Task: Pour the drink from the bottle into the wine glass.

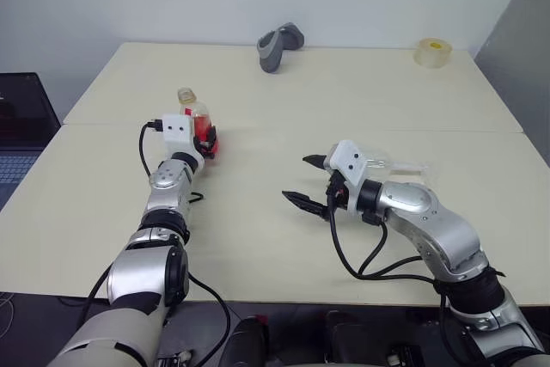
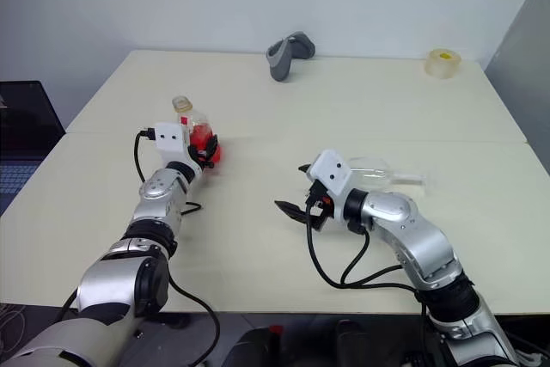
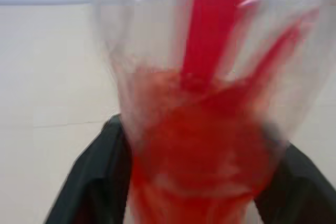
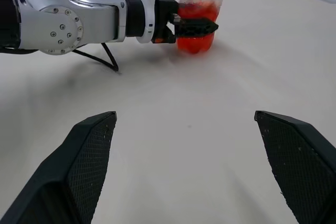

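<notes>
Bottle (image 1: pixel 194 115) upright between left end effector (image 1: pixel 206 139)

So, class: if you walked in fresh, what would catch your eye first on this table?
The red drink in the clear bottle stands out, standing upright on the left side of the table with the left gripper around its lower body. Next, the right gripper hovers wide open over bare table, with the wine glass lying on its side just behind it.

Premises appear to be a lab or office test room: plain white walls, two cream tables (image 1: pixel 284 92) pushed together, a tape roll (image 1: pixel 433 51) at the far right corner, a laptop (image 1: pixel 19 139) beside the left edge.
</notes>
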Controlling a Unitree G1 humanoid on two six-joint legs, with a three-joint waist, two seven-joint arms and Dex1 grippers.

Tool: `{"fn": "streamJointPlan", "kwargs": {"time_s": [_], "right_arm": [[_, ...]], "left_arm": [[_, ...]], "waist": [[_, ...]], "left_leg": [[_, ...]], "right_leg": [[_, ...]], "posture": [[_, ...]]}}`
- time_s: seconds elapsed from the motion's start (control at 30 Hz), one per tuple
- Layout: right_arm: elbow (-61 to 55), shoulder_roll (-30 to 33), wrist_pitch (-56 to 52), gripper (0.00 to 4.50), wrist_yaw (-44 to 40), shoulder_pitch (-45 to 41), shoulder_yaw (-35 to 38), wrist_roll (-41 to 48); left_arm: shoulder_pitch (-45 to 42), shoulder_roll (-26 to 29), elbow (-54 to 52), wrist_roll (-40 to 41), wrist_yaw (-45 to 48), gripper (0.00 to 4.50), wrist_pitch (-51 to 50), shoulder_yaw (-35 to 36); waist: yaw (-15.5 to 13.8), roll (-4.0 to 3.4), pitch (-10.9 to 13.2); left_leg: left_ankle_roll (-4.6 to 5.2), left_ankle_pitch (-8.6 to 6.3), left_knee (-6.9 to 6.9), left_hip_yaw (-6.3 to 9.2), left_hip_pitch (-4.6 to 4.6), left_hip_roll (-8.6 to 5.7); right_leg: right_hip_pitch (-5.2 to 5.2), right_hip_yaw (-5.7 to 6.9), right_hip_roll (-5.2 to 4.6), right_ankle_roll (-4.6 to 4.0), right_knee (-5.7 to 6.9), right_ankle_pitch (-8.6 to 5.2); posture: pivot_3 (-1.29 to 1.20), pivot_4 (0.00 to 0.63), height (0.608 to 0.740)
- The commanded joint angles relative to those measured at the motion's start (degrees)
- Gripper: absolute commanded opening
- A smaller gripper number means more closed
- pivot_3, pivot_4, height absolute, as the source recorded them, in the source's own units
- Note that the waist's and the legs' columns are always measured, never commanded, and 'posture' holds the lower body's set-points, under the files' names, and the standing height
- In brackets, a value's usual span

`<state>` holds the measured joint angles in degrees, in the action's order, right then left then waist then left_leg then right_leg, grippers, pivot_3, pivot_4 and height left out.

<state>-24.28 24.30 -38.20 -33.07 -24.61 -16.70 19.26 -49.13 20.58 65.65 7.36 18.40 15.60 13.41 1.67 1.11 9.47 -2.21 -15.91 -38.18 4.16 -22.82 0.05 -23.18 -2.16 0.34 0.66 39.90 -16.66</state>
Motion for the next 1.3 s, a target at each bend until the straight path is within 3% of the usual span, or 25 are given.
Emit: {"fn": "streamJointPlan", "kwargs": {"time_s": [0.03,0.1,0.6,1.3], "right_arm": [[-4.1,-0.1,-0.9,4.50,0.5,0.8,2.1,1.0],[-5.3,0.0,-1.6,4.50,0.5,1.5,2.5,1.4],[-10.6,3.1,-5.5,4.50,-0.6,5.6,5.2,3.7],[-13.5,6.2,-5.3,4.50,-1.3,10.6,8.5,4.4]], "left_arm": [[1.8,-0.5,-2.5,1.3,1.3,4.04,0.2,0.7],[3.0,-0.8,-4.6,1.7,2.0,4.45,0.0,0.9],[16.6,-2.5,-30.0,4.0,1.7,4.45,-7.2,0.4],[26.8,-2.4,-46.7,4.8,1.8,4.45,-13.9,-0.8]], "waist": [[0.0,0.00,0.0],[0.0,0.00,0.0],[0.0,0.02,0.0],[-0.1,0.04,0.0]], "left_leg": [[0.00,0.00,0.00,0.00,0.00,-0.01],[-0.01,0.01,0.00,0.00,-0.01,-0.01],[-0.03,0.02,0.01,0.03,-0.02,0.02],[-0.03,0.02,0.01,0.03,-0.02,0.02]], "right_leg": [[0.00,-0.01,-0.02,0.00,0.00,0.00],[0.00,-0.01,-0.03,0.00,0.00,0.00],[-0.02,-0.06,-0.03,0.00,0.01,0.00],[-0.01,-0.07,-0.03,0.00,0.00,0.00]], "posture": [[0.00,0.150,0.740],[0.00,0.150,0.740],[0.00,0.150,0.740],[0.00,0.150,0.740]]}}
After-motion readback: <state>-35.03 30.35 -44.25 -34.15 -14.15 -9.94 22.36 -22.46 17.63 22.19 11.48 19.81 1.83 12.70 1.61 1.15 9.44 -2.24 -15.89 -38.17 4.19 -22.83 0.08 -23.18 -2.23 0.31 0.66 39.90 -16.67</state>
